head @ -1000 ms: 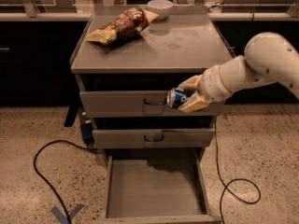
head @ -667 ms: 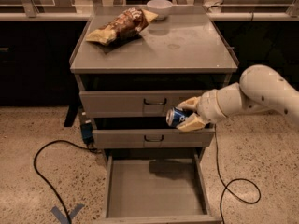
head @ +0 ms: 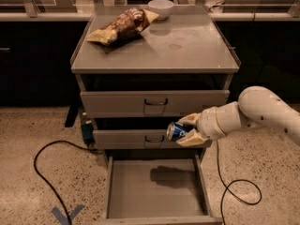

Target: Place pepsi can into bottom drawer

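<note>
Pepsi can: off the ground, lying on its side, one silver end facing left. It hangs in front of the middle drawer, above the right rear part of the bottom drawer.

Claw: clamped on the can, one finger over it and one under. The arm reaches in from the right. The sideways hold likely lets the can go in low and flat.

Bottom drawer: pulled fully out, grey floor bare. A shadow falls on it beneath the can.

Judgement: carry is well along, and lowering and release remain. The can may roll once let go.

Table: chip bag and white bowl sit at the back, well clear of the work.
</note>
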You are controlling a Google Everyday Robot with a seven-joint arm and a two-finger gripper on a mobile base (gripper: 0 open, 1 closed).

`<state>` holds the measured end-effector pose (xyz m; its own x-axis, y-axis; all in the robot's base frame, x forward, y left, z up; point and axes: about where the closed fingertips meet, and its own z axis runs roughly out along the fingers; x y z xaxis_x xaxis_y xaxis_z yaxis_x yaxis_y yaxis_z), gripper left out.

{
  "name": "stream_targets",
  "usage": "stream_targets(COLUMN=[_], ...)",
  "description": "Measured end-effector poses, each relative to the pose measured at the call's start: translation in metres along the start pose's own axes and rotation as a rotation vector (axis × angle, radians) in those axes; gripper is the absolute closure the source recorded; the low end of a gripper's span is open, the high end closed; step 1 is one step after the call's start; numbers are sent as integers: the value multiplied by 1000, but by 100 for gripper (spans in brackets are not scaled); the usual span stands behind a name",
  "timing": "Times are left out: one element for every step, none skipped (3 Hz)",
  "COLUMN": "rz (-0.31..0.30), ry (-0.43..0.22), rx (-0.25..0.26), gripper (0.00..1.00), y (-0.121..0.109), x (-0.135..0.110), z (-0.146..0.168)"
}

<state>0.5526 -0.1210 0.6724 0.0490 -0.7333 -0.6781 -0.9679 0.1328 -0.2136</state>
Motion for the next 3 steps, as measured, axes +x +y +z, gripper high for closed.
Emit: stream_targets(rz=[2,58,141], ry=[-17,-35,-47], rx=[8,-10,-12], gripper=[100,100,100], y=[9,38,69], x=[7,42,82], z=[12,61,122])
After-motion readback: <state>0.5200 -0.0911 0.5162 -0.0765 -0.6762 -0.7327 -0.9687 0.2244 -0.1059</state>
